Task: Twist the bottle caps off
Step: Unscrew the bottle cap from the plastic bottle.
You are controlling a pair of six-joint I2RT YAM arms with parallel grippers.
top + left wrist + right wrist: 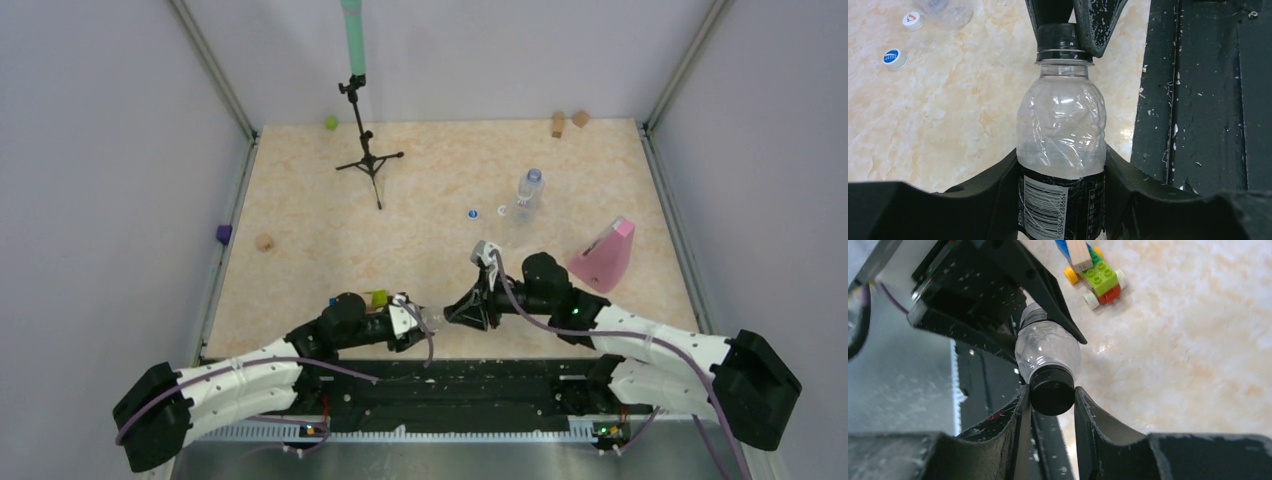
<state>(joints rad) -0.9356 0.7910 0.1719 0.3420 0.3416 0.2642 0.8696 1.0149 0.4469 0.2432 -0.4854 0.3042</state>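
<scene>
in wrist views alone, left end effector [1062, 172] clamps bottle [1062, 117], right end effector [1050, 390] its black cap [1052, 400].

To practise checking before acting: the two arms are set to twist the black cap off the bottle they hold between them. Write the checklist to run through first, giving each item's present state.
1. Left gripper clamped on the bottle body: ok.
2. Right gripper shut on the black cap: ok.
3. Cap sits between both right fingers, at their tips: ok.
4. Cap loosened from its neck ring: cannot tell.
5. Loose blue cap and white cap lie apart from the held bottle: ok.
</scene>
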